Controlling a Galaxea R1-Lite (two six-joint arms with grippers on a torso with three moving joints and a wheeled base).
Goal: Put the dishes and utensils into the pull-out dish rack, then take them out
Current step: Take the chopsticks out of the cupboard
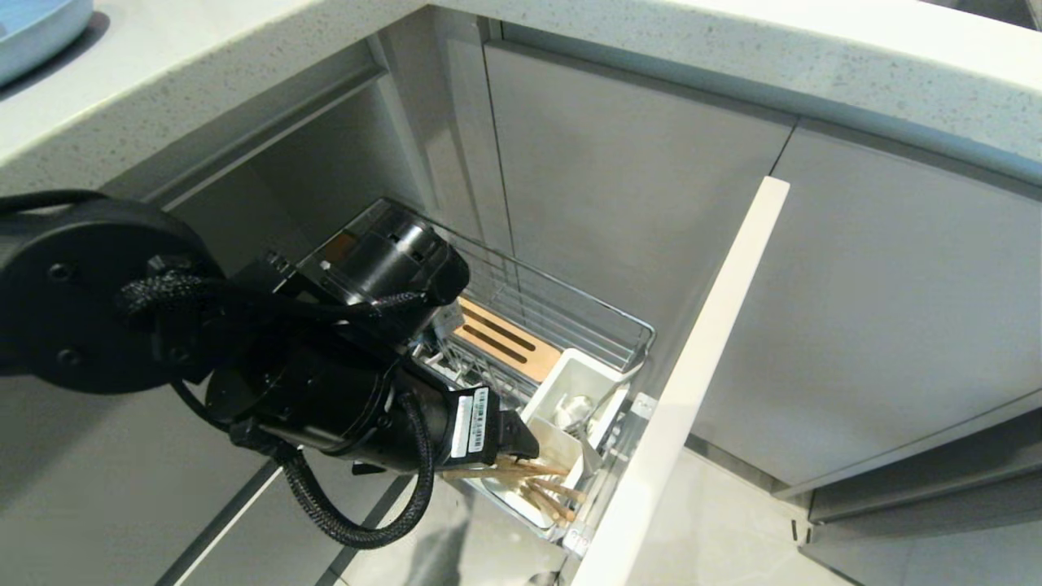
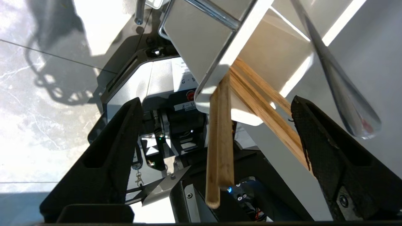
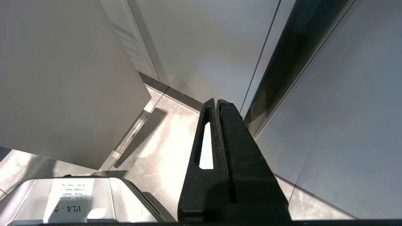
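The pull-out dish rack [image 1: 570,313] stands drawn out of the corner cabinet, its white caddy [image 1: 570,382] at the front end. Wooden chopsticks [image 1: 547,491] lean out of the caddy's near compartment, and a silver spoon [image 1: 580,409] stands in the compartment behind. My left gripper [image 1: 527,456] hangs at the chopsticks, open. In the left wrist view the chopsticks [image 2: 220,138] pass loose between the wide-apart fingers [image 2: 317,138], with the spoon [image 2: 340,91] off to one side. A pale blue plate [image 1: 37,28] lies on the counter at far left. My right gripper [image 3: 217,103] is shut and empty.
The rack's front panel [image 1: 692,382] juts out to the right of the caddy. A slotted wooden strip [image 1: 505,335] lies in the rack behind it. Grey cabinet doors [image 1: 879,309] close in the corner. The robot's base [image 2: 169,125] and the tiled floor [image 2: 40,103] lie below.
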